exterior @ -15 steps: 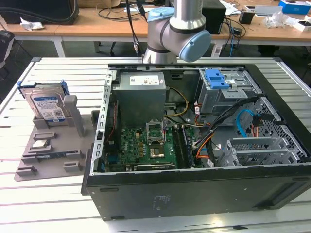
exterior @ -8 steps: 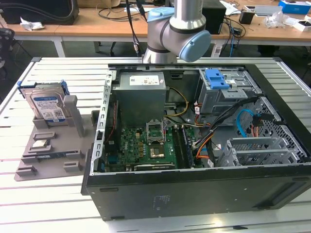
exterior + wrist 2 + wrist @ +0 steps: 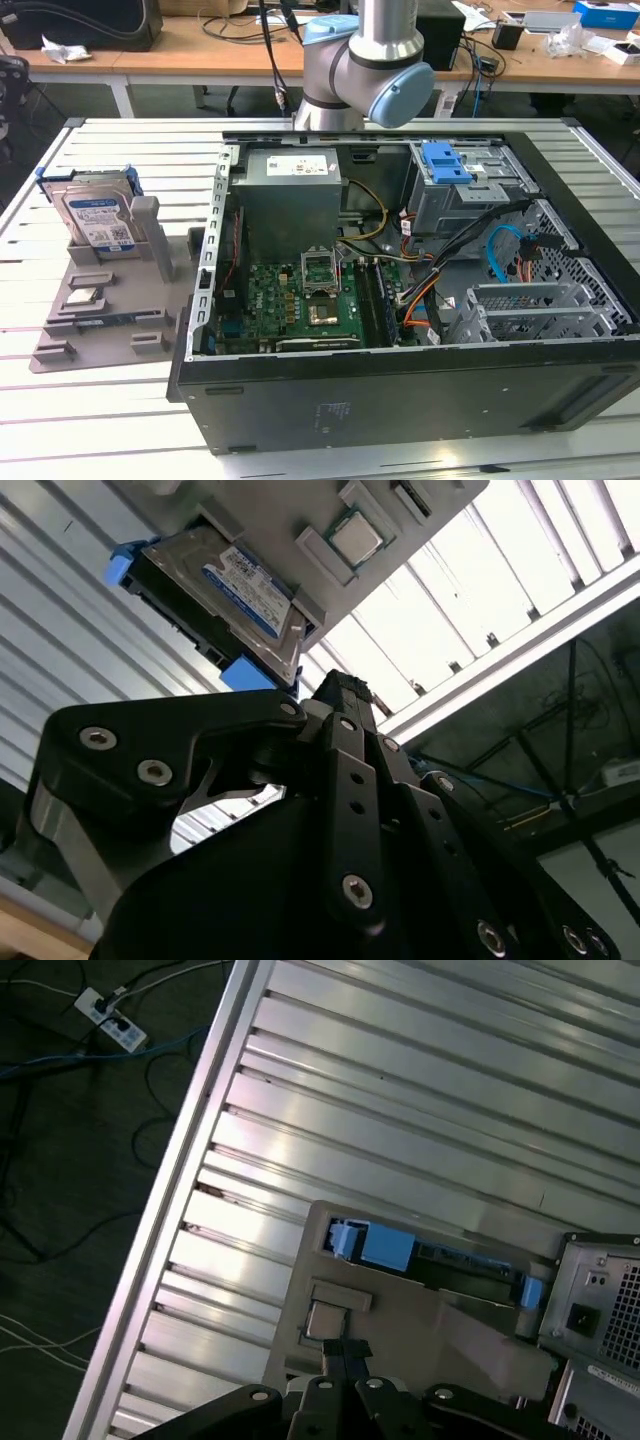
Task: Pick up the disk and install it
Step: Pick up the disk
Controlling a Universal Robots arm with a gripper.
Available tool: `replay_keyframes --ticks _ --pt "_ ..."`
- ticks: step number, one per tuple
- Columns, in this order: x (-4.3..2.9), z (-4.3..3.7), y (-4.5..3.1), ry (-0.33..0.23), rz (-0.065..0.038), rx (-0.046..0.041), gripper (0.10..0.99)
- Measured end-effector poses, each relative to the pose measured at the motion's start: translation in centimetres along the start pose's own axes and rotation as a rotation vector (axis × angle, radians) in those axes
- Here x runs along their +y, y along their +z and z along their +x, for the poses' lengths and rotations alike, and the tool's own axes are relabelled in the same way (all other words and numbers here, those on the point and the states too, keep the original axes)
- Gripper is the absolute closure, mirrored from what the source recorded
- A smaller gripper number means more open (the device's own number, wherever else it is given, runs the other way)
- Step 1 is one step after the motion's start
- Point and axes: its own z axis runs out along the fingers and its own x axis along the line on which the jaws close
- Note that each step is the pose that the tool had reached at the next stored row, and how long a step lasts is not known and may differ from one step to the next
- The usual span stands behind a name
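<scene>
The disk (image 3: pixel 95 215), a silver hard drive with a white-and-blue label in a bright blue bracket, stands on edge in a grey holder (image 3: pixel 110 310) at the exterior view's left. Both wrist views look down on it: the disk (image 3: pixel 225 590) label-side on, and the disk (image 3: pixel 385 1245) edge-on as a blue strip. My gripper (image 3: pixel 340 685) hangs above the holder, clear of the disk. In the first wrist view the gripper (image 3: pixel 347 1348) is shut with nothing held, its tips over the holder near a small square chip (image 3: pixel 325 1320).
An open black computer case (image 3: pixel 400 380) lies right of the holder on the slatted metal table (image 3: pixel 120 140), with a blue latch piece (image 3: pixel 447 163) on its drive cage. The arm (image 3: pixel 365 60) rises behind the case. Cables and a power strip (image 3: pixel 110 1020) lie on the floor.
</scene>
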Motion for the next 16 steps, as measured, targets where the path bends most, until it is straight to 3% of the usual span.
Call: replay_keyframes --ticks 16 --pt "0.00 0.00 0.00 -0.237 -0.005 0.0107 0.980"
